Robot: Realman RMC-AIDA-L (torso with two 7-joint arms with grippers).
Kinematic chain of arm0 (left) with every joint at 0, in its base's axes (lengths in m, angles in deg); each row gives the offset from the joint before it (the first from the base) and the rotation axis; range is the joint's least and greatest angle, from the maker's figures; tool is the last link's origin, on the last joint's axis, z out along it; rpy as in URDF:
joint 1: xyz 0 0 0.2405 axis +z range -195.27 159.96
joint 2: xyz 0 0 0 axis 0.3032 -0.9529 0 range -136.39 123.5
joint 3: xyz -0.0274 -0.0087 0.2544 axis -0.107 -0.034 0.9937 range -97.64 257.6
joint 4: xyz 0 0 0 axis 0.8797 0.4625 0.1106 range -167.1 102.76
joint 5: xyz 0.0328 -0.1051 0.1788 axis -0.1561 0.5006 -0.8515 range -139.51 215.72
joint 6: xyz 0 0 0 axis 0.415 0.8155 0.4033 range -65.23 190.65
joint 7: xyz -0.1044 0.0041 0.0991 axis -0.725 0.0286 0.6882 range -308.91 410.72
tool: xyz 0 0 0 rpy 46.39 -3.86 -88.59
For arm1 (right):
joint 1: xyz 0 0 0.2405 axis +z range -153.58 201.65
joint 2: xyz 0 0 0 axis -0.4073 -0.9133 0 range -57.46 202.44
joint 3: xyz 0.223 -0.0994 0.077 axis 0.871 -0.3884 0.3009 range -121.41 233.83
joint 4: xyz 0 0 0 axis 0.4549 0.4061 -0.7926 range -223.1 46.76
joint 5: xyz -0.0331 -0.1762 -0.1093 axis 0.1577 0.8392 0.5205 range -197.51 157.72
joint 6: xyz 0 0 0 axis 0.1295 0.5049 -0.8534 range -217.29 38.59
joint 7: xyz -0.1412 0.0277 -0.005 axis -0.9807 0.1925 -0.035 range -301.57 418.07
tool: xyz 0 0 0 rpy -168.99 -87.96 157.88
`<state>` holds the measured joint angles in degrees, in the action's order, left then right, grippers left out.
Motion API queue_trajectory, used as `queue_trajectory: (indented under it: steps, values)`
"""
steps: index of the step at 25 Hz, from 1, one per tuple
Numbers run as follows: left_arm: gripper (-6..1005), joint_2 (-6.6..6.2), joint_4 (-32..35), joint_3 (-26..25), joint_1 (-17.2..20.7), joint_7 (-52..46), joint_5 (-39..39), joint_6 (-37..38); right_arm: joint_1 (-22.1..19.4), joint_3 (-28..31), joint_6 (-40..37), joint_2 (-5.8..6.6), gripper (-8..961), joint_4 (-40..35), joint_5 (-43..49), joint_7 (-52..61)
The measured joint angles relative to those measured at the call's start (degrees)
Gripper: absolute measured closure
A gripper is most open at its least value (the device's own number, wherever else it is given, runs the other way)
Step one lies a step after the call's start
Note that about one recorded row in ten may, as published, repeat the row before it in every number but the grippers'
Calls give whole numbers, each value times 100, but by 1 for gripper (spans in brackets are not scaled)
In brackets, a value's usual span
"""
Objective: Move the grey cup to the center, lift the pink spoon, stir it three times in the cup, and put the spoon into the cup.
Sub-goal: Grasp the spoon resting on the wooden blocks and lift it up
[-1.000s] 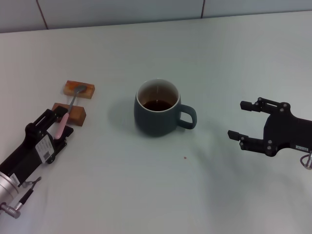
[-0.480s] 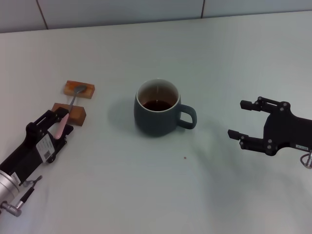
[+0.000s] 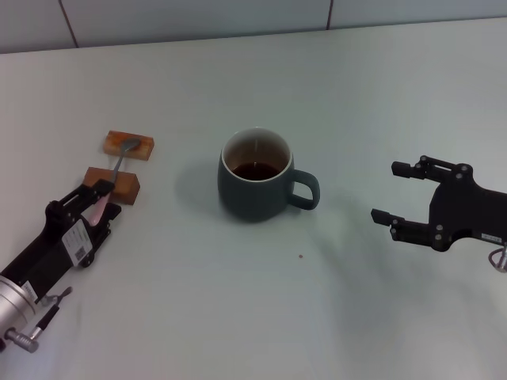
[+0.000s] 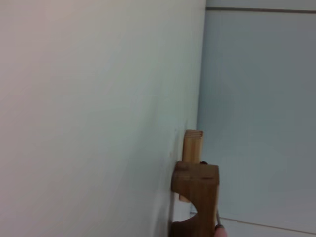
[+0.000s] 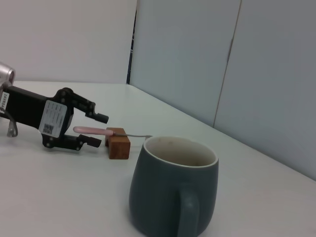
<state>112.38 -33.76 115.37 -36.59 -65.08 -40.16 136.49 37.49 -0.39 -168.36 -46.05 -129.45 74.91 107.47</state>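
The grey cup (image 3: 252, 182) stands mid-table with dark liquid inside and its handle toward my right gripper; it fills the near part of the right wrist view (image 5: 173, 190). The pink spoon (image 3: 120, 165) lies across two brown blocks, its bowl on the far block and its pink handle (image 5: 91, 131) sticking out over the near one. My left gripper (image 3: 107, 199) is open, its fingers on either side of the pink handle, as the right wrist view (image 5: 88, 129) also shows. My right gripper (image 3: 394, 192) is open and empty, to the right of the cup.
The far brown block (image 3: 128, 144) and near brown block (image 3: 115, 184) stand left of the cup; both show in the left wrist view (image 4: 196, 190). A small dark speck (image 3: 300, 256) lies in front of the cup. A wall runs along the table's back edge.
My left gripper has closed slightly around the spoon handle. The cup, spoon and right arm have hardly moved.
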Motion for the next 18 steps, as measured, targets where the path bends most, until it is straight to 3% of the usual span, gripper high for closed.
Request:
queue_trajectory:
  steps: [18]
  values:
    - [641, 0, -4, -9, -7, -62, 5, -75, 8, 0, 0, 8, 201, 42, 4, 0]
